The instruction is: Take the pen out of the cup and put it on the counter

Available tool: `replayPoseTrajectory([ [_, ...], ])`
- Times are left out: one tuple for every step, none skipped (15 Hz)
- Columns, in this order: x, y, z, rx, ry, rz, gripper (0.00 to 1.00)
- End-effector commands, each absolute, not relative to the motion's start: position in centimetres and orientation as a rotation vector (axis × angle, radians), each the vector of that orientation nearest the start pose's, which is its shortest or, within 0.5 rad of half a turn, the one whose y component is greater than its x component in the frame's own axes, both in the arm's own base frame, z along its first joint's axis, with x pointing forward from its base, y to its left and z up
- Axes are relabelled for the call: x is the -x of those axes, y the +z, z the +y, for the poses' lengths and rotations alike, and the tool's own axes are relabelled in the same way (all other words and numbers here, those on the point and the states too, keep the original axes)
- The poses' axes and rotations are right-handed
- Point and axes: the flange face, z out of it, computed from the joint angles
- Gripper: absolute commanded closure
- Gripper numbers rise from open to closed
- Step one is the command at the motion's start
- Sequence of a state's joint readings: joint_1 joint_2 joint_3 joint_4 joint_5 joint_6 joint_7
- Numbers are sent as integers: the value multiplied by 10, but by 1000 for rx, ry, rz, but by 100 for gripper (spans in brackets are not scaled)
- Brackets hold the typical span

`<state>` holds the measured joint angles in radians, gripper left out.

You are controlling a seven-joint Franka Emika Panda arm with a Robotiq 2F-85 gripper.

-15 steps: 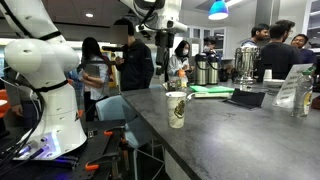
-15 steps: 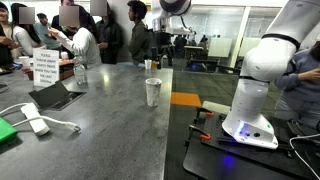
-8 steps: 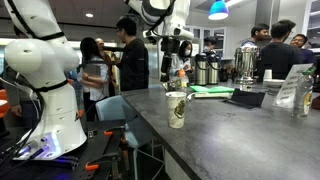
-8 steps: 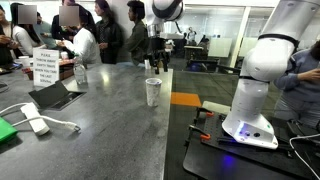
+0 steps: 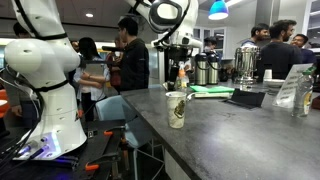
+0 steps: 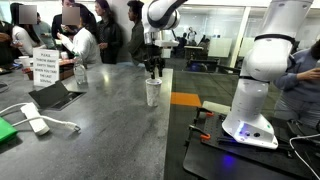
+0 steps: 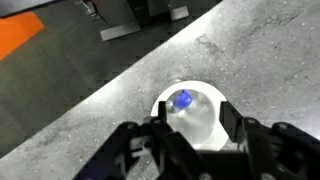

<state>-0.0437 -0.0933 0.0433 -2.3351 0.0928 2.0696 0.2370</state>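
Wrist view: fingers partly open, empty, straddling cup rim; pen inside; cup seemingly near counter edge.

Matte mottled stone counter — smooth paper cup

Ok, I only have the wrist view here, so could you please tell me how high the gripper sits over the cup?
Observer: The gripper hangs straight above the cup, close to the rim, with its fingertips not inside.
Operator: Thank you. Is this the printed cup?
Observer: Yes, in an exterior view a dark round emblem shows on its side.
Operator: And what lies nearby on the counter?
Observer: On the counter a dark raised lid sits well to one side of the cup, apart from it.
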Motion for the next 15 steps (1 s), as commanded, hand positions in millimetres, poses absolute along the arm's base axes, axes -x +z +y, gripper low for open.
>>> replayPoseTrajectory([
  [-481, 351, 3, 3022, 281, 409, 45],
  [-481, 347, 3, 3019, 291, 393, 47],
  [-481, 344, 3, 3016, 298, 377, 46],
  [-480, 342, 4, 3020, 306, 357, 46],
  [-480, 338, 5, 3023, 312, 339, 47],
  [-480, 336, 5, 3023, 314, 318, 47],
  [-480, 335, 6, 3029, 313, 305, 47],
  [-480, 334, 7, 3035, 308, 281, 47],
  [-481, 334, 7, 3044, 306, 270, 46],
  [-481, 333, 8, 3046, 304, 248, 44],
  [-482, 333, 8, 3044, 306, 246, 43],
  [-482, 333, 8, 3045, 303, 244, 45],
  [-483, 333, 8, 3041, 303, 234, 45],
  [-483, 333, 8, 3041, 307, 231, 48],
  [-483, 331, 7, 3043, 309, 231, 48],
])
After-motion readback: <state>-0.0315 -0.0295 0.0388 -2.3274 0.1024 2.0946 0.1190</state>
